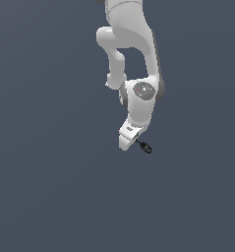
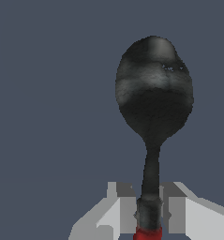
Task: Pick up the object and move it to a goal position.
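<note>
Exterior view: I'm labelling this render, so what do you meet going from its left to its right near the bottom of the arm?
White tool at the end of the white arm → thin dark shaft sticking out of it → black rounded bulb tip of the small stick-like object.

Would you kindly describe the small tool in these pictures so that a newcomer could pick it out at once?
Follow the white arm down to its claw. The tool juts from it toward the exterior view's right. In the wrist view the claw is shut on its thin dark shaft, a red end behind and a black rounded bulb ahead.
</note>
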You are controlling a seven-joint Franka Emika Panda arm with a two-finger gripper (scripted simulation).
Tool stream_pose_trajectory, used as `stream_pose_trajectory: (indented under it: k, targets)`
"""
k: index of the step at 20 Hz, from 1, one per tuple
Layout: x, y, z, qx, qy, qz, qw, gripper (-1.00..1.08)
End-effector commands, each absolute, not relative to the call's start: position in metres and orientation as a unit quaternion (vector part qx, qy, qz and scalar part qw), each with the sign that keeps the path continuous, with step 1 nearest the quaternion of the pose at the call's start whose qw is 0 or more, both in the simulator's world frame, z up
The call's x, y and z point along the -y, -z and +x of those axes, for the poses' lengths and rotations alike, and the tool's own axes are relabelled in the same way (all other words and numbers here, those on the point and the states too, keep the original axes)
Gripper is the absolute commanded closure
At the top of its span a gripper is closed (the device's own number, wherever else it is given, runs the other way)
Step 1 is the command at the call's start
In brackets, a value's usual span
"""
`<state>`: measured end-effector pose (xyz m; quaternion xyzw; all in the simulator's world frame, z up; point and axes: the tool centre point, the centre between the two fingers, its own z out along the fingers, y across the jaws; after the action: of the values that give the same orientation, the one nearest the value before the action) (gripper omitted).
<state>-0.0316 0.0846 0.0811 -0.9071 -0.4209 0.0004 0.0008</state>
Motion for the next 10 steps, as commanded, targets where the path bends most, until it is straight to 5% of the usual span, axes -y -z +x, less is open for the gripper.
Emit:
stream_pose_trajectory:
  k: [1,10]
  targets:
    - [-0.094,-0.103,-0.022,0.421,0.0,-0.907,0.001,1.08]
    - [-0.126,-0.174,0.011,0.42,0.0,-0.907,0.001,1.08]
